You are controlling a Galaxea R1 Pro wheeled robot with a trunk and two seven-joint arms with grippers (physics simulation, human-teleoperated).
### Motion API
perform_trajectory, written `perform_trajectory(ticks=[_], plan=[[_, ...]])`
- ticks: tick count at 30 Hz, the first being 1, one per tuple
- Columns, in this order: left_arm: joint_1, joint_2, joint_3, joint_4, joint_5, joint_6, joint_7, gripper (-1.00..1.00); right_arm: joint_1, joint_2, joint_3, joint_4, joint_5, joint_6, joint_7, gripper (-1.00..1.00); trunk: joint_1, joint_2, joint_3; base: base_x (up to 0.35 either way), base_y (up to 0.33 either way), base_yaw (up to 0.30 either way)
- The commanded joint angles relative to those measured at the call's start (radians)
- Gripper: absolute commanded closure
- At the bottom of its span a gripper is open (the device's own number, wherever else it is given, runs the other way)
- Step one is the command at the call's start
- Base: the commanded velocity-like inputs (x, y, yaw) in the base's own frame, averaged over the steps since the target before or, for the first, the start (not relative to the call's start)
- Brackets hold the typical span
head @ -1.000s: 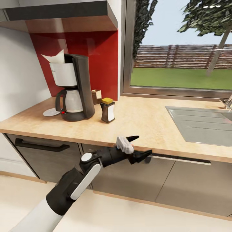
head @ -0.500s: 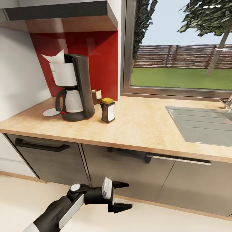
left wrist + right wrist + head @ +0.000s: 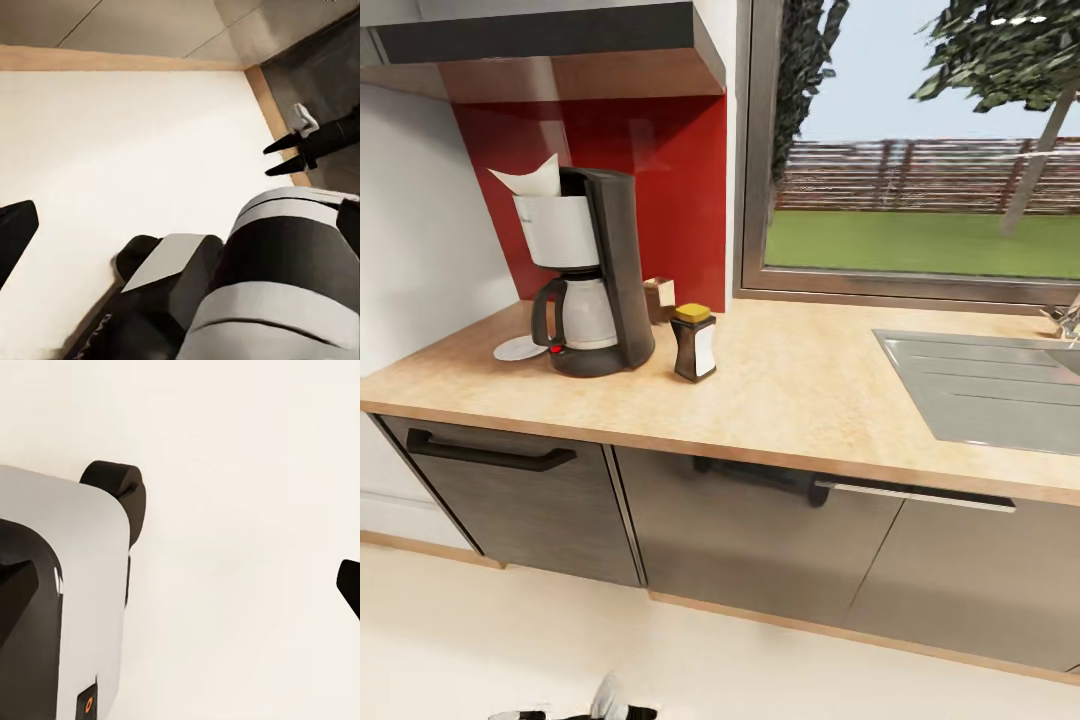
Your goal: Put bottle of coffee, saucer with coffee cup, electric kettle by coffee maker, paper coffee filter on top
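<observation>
We find the left end effector (image 3: 180, 225) and the right end effector (image 3: 180, 577) both spread wide and empty, low over the floor (image 3: 510, 620); the saucer (image 3: 515, 348), beside the coffee maker (image 3: 595, 270) on the bench (image 3: 800, 390), lies well above and ahead of them, likelier nearer the left.

The long light wood-grain countertop (image 3: 800, 385) carries 1 tall black coffee maker (image 3: 592, 275), 1 flat white saucer (image 3: 516, 348), 1 dark yellow-capped coffee bottle (image 3: 694, 343).
</observation>
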Motion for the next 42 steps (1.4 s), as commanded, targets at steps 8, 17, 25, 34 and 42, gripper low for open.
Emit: perform_trajectory(ticks=[8,17,25,34,42], plan=[[0.058,0.023,0.115,0.261,0.006,-0.050,0.091,-1.00,-0.001,-0.001,0.009,0.004,-0.200,-0.008,0.004,-1.00,0.000,0.000,-0.001,0.000,0.000,0.000],[0.073,0.025,0.121,0.268,0.007,-0.050,0.271,-1.00,-0.002,-0.001,0.012,0.004,-0.256,-0.010,0.004,-1.00,0.000,0.000,-0.001,0.000,0.000,0.000],[0.074,0.024,0.122,0.269,0.007,-0.050,0.285,-1.00,-0.001,-0.002,0.012,0.004,-0.261,-0.011,0.004,-1.00,0.000,0.000,-0.001,0.000,0.000,0.000],[0.074,0.024,0.122,0.269,0.007,-0.050,0.285,-1.00,-0.002,-0.001,0.011,0.004,-0.261,-0.009,0.004,-1.00,0.000,0.000,-0.001,0.000,0.000,0.000],[0.074,0.025,0.123,0.269,0.007,-0.050,0.285,-1.00,-0.001,-0.002,0.010,0.004,-0.263,-0.009,0.004,-1.00,0.000,0.000,-0.001,0.000,0.000,-0.113]])
